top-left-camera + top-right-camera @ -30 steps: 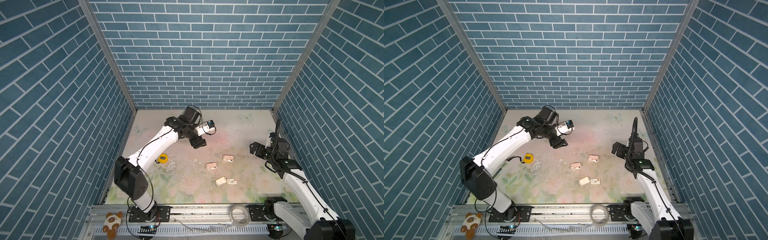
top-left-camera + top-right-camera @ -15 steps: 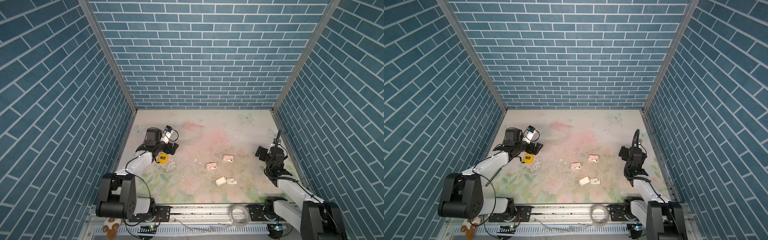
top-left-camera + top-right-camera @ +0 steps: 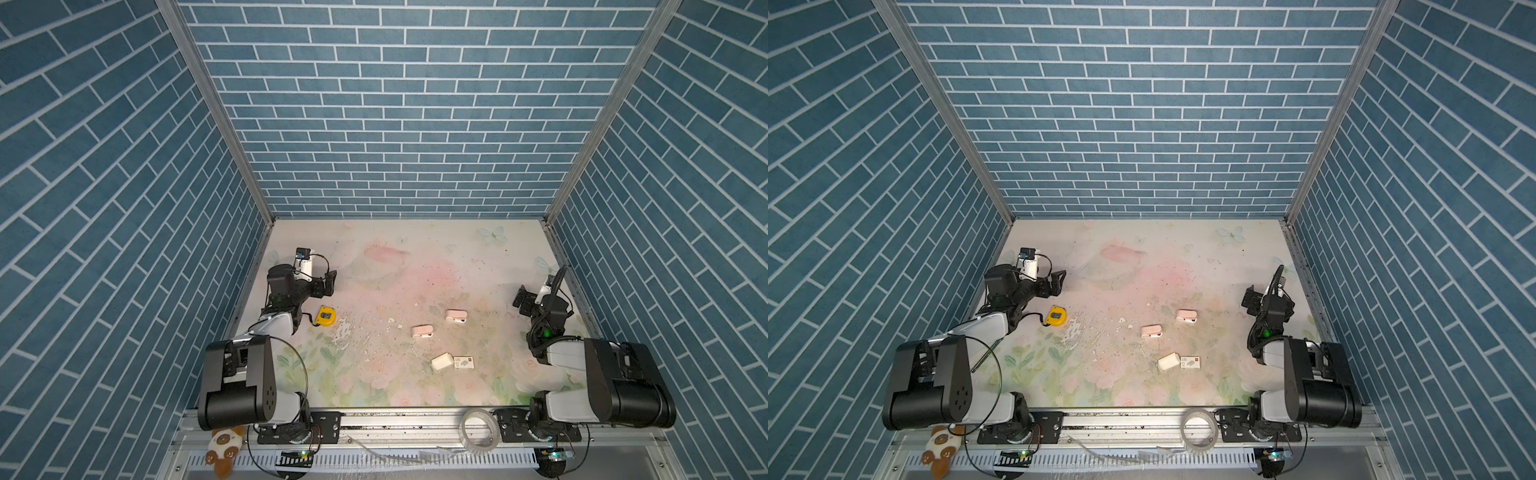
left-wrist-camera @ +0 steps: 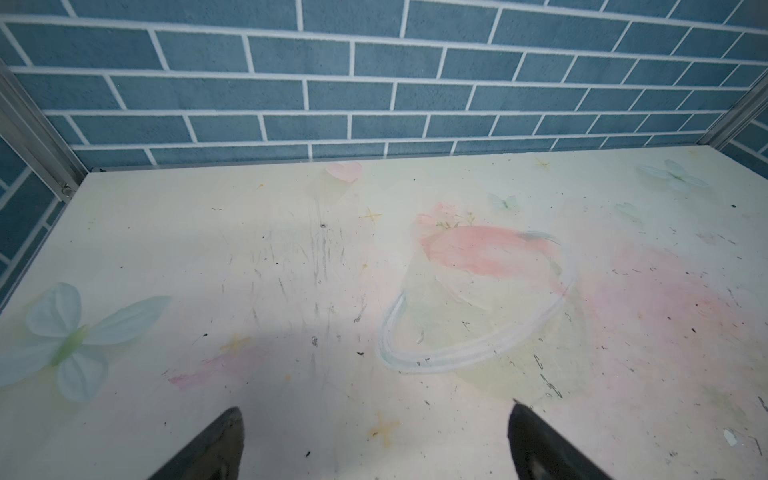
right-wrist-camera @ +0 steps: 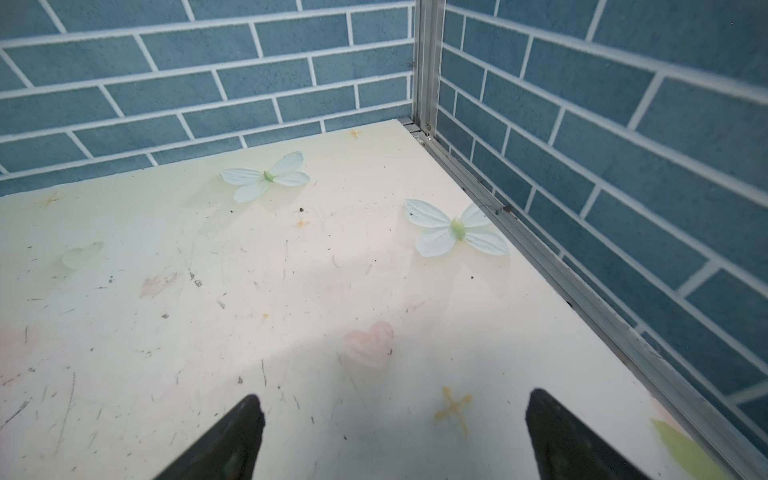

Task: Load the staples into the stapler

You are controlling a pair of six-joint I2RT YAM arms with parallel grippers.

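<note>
Still moving, with left gripper and right gripper wide open, empty, well apart from the staples carton lying near a pink stapler; next, reach in and grasp that carton.

Bare and open across the far half of the table, roomy for either arm. Hemmed in at the back and both sides by brick walls. Cluttered in the near middle by a pink stapler, a second pink stapler, a white block and the staple carton just beside it, with passable gaps between. Narrowed near the left gripper by a yellow tape measure. Unobstructed ahead of the right gripper, though close to the side wall.
</note>
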